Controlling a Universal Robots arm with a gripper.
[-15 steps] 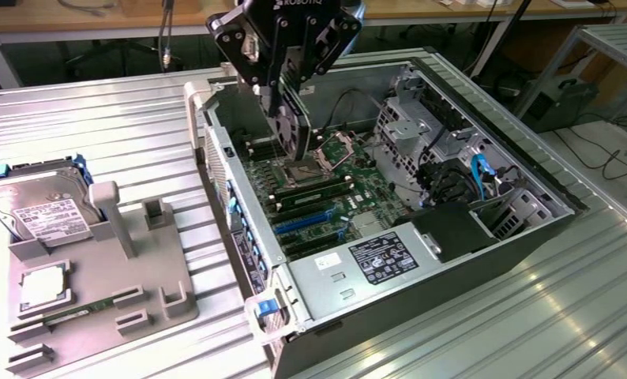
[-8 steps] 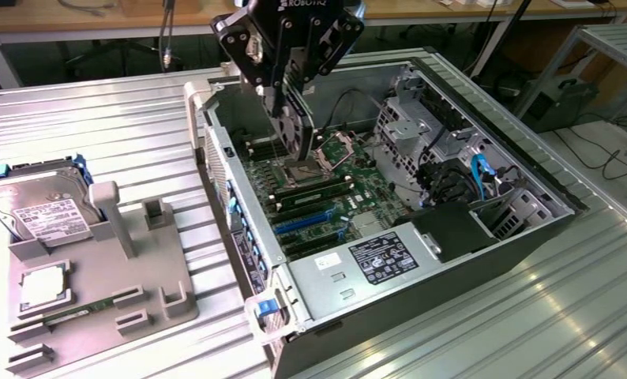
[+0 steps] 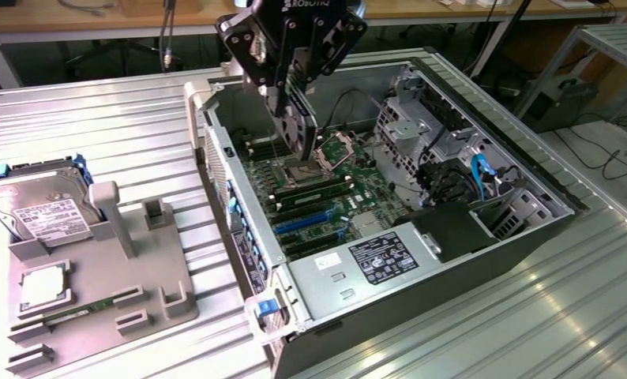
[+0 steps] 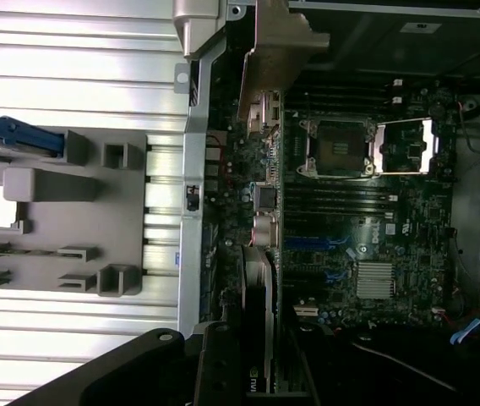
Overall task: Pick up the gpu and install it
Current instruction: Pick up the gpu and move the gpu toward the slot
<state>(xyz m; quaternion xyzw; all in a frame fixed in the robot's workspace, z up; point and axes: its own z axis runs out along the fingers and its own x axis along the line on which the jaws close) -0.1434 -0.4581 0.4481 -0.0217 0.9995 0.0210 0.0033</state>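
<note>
Overhead in the exterior view, the gripper (image 3: 287, 91) hangs above the open computer case (image 3: 524, 170), its jaws closed on the upper part of the gpu (image 3: 298, 138). The black card is held on edge, pointing downward, and its lower end shows in front of the CPU socket (image 3: 298, 170) on the motherboard (image 3: 329, 201). It is not seated in the blue expansion slots (image 3: 308, 223), which lie nearer the power supply (image 3: 377, 260). On the exterior view's left, a grey fixture (image 3: 155, 292) rests on the ribbed metal table (image 3: 103, 126), holding a hard drive (image 3: 42, 213) upright and a processor chip (image 3: 42, 286) flat.

From the wrist view, the gpu (image 4: 259, 296) appears edge-on, running along the motherboard's (image 4: 367, 228) border by the case wall, with one dark finger (image 4: 219, 364) against its side. The open socket (image 4: 337, 148), blue slots (image 4: 316, 244) and a finned heatsink (image 4: 373, 281) lie beyond it, and the grey fixture (image 4: 71, 199) sits outside the case.
</note>
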